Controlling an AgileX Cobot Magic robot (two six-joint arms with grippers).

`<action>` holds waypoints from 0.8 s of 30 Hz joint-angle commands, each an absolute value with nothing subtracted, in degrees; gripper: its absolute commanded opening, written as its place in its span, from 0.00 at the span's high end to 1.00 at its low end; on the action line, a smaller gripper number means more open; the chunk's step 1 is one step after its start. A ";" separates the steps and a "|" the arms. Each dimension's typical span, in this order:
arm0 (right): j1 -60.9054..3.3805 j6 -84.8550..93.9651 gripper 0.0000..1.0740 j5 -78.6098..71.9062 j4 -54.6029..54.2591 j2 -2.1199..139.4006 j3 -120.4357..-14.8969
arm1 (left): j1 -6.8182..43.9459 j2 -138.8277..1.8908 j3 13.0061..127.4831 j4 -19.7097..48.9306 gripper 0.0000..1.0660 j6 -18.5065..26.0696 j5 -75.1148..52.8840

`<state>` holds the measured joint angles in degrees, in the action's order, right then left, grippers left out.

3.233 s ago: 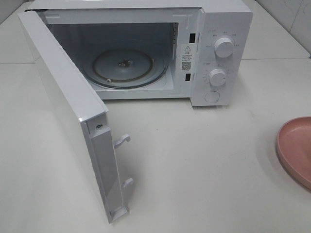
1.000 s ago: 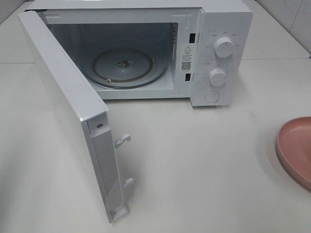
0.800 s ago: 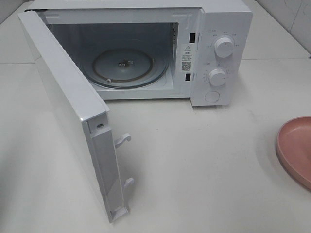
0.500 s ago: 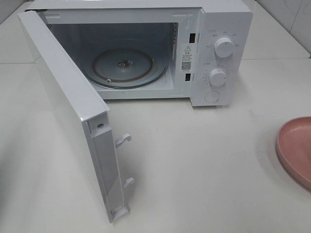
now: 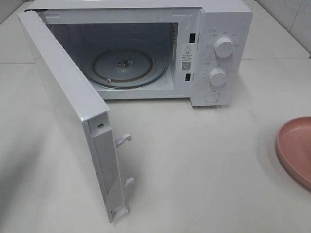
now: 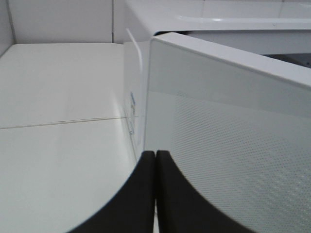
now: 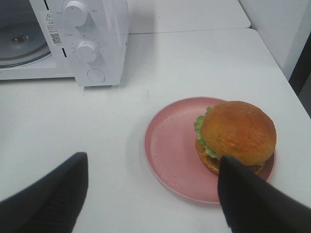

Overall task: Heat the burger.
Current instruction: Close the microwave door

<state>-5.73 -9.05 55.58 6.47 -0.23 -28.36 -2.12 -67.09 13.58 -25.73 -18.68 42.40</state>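
Observation:
The burger (image 7: 238,133), with a golden-brown bun and green lettuce, sits on the right side of a round pink plate (image 7: 170,150) in the right wrist view. My right gripper (image 7: 153,160) hovers above the plate's near edge, open wide with nothing between its fingers; one fingertip (image 7: 243,194) shows in front of the burger. My left gripper (image 6: 155,160) is shut on nothing, close to the outer face of the microwave door (image 6: 228,145). Neither gripper nor the burger shows in the exterior high view.
The white microwave (image 5: 218,29) stands at the back with its door (image 5: 68,107) swung wide open toward the front left. Its glass turntable (image 5: 124,65) is bare. Only the pink plate's rim (image 5: 296,145) shows at the right edge of the table.

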 commanded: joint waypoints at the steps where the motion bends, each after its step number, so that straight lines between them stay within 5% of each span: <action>1: -5.39 -8.65 0.34 55.12 6.65 -1.72 -28.19 | -2.18 -71.79 15.87 -30.77 1.00 -21.26 47.15; 8: -5.39 -8.65 0.34 55.12 6.65 -1.72 -28.19 | 2.98 -79.93 19.14 -31.05 1.00 -20.34 47.50; 17: -5.39 -8.65 0.34 55.12 6.65 -1.72 -28.19 | 11.00 -85.71 22.35 -18.85 1.00 -11.75 47.50; 24: -5.39 -8.65 0.34 55.12 6.65 -1.72 -28.19 | 14.27 -89.09 25.27 -17.02 1.00 -11.69 47.61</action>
<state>-5.73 -9.05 55.58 6.47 -0.23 -28.36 13.46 -89.04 24.41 -16.96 -11.92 46.87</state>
